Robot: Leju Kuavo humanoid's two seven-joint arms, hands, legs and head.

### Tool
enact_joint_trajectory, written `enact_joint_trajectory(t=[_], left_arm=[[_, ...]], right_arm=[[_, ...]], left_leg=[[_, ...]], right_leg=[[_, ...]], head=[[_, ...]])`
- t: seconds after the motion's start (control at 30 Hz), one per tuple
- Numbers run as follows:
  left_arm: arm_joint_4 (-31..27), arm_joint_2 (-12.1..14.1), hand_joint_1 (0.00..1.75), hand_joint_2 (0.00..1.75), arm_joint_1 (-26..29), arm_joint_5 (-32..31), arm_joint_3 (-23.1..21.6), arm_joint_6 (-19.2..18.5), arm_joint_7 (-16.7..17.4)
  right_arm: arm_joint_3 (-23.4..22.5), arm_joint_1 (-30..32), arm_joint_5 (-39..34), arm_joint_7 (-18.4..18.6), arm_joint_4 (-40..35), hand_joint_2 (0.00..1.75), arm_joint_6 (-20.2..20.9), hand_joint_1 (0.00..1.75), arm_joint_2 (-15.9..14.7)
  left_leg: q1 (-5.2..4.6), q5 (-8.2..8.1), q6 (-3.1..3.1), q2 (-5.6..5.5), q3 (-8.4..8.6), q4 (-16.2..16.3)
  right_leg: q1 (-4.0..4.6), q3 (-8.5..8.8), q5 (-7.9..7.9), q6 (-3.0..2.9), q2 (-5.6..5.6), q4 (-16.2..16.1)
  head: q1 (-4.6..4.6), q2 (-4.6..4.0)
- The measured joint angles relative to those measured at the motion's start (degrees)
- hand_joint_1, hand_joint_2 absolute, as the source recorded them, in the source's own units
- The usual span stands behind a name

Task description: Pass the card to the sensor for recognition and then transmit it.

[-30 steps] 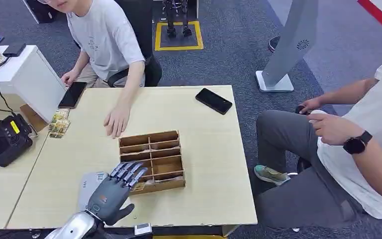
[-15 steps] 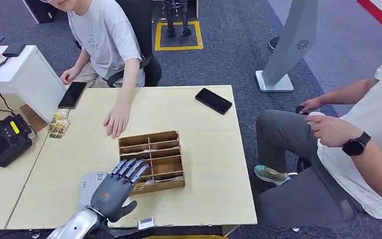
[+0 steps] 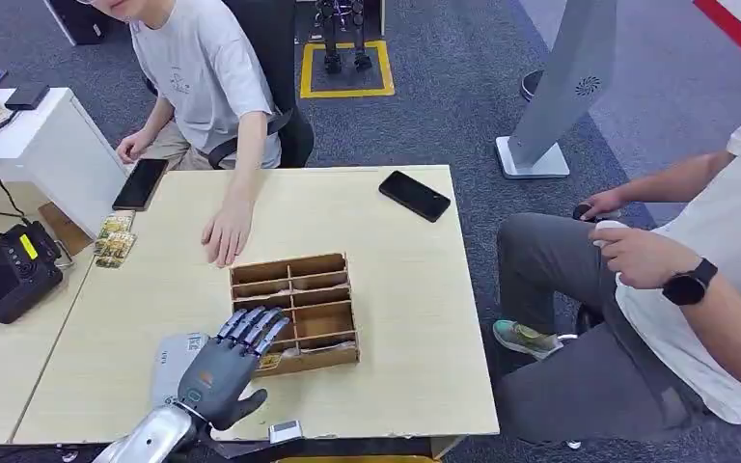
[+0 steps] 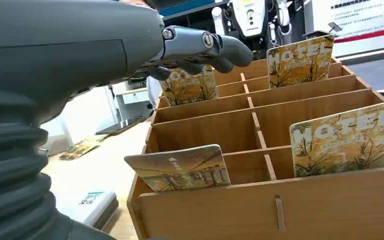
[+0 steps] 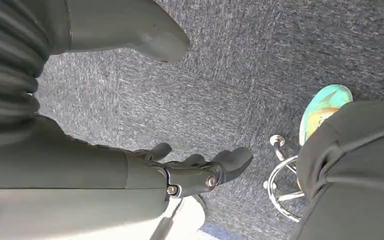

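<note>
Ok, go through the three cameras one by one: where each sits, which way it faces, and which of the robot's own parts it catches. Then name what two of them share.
Head view: high on the body, facing forward and down at the table; the left hand enters from below.
Left wrist view: behind the left hand, low and level with the wooden card box, looking across its compartments.
Right wrist view: behind the hanging right hand, facing the carpet and a seated person's shoe.
Shared: head and left wrist views both show the left hand over the wooden card box.
</note>
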Motion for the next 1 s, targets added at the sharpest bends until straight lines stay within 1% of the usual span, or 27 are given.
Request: enact_joint_trajectory(t=[0.37, 1.0], left_arm=[[0.3, -0.3, 0.0, 1.75, 0.0, 0.2, 0.0, -0.3, 0.4], [0.9, -0.5, 0.0, 1.75, -0.2, 0.1, 0.0, -0.4, 0.4]], right_arm=[[-1.1, 0.0, 0.5, -0.5, -0.1, 1.75, 0.1, 0.0, 0.1], [-1.4, -0.2, 0.9, -0.8, -0.1, 1.75, 0.0, 0.0, 0.2]], left_leg=[[0.0, 0.0, 0.0, 0.0, 0.0, 0.0], [0.0, 0.0, 0.0, 0.0, 0.0, 0.0]], right_leg=[[0.0, 0.0, 0.0, 0.0, 0.0, 0.0], [0.0, 0.0, 0.0, 0.0, 0.0, 0.0]], head=[[0.0, 0.0], [0.0, 0.0]])
